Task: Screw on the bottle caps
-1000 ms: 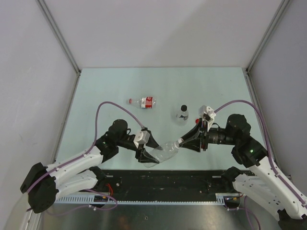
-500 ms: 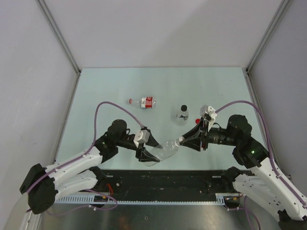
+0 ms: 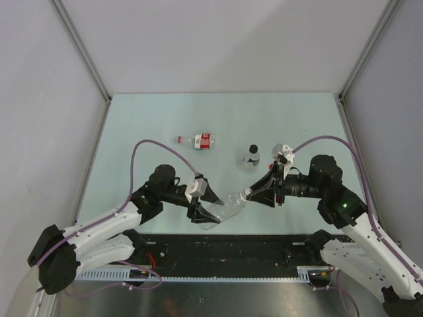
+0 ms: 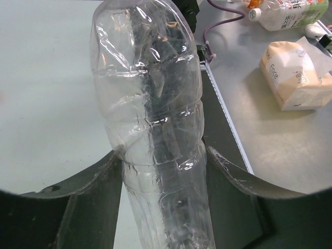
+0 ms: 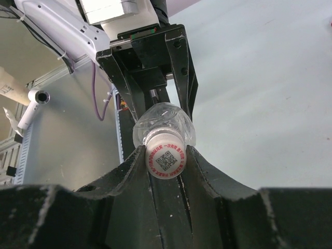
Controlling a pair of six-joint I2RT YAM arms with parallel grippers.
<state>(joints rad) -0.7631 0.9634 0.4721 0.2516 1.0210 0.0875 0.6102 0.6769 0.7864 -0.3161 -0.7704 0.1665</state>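
Observation:
My left gripper (image 3: 200,203) is shut on the lower body of a clear unlabelled bottle (image 3: 223,209), held tilted above the table's near edge; the bottle fills the left wrist view (image 4: 153,124). My right gripper (image 3: 250,193) is shut on the white cap (image 5: 165,160), which sits on this bottle's neck (image 5: 163,129). A labelled bottle with a red cap (image 3: 197,140) lies on its side at the back. A small bottle with a black cap (image 3: 251,157) stands upright near the right gripper.
The pale green table (image 3: 152,119) has walls on three sides. A black rail (image 3: 231,246) runs along the near edge. Off the table, the left wrist view shows a tan packet (image 4: 293,75) and another bottle (image 4: 288,11).
The right gripper and its wrist have shifted slightly left with the cap on the bottle's neck. The left gripper holds the bottle in the same place.

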